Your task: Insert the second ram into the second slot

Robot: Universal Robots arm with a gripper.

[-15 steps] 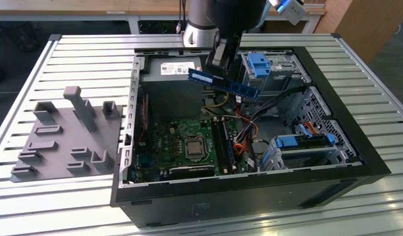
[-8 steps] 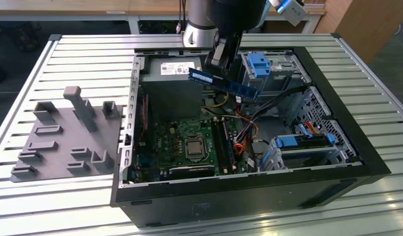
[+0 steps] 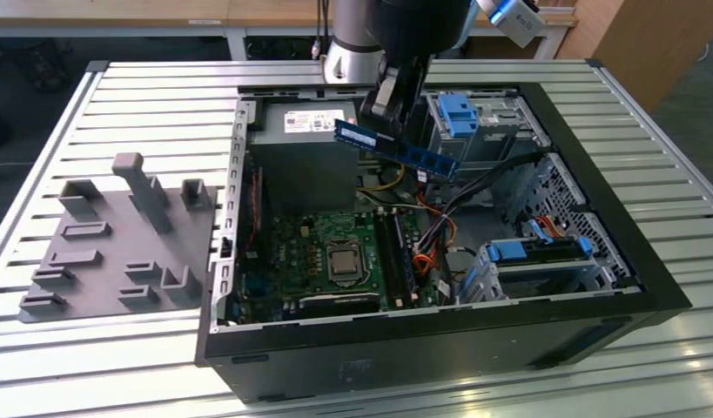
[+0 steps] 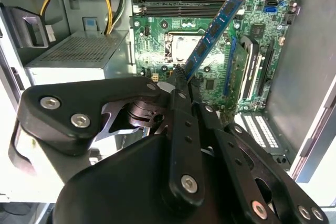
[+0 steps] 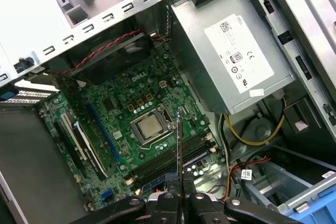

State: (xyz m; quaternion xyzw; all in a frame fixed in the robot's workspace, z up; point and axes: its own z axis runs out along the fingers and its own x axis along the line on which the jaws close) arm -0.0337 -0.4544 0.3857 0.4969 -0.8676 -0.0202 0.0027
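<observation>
My gripper is shut on the second ram, a long blue circuit-board stick held tilted in the air above the open computer case. The stick hangs over the gap between the power supply and the drive bay, above the motherboard. In the second wrist view the second ram juts from the fingertips toward the dark memory slots beside the processor socket. In the first wrist view the second ram appears edge-on, over the memory slots. I cannot tell which slot is the second slot.
A grey power supply fills the case's far corner. Blue drive-bay latches and bundled cables sit on the exterior view's right. A grey parts holder lies on the slatted table at the exterior view's left.
</observation>
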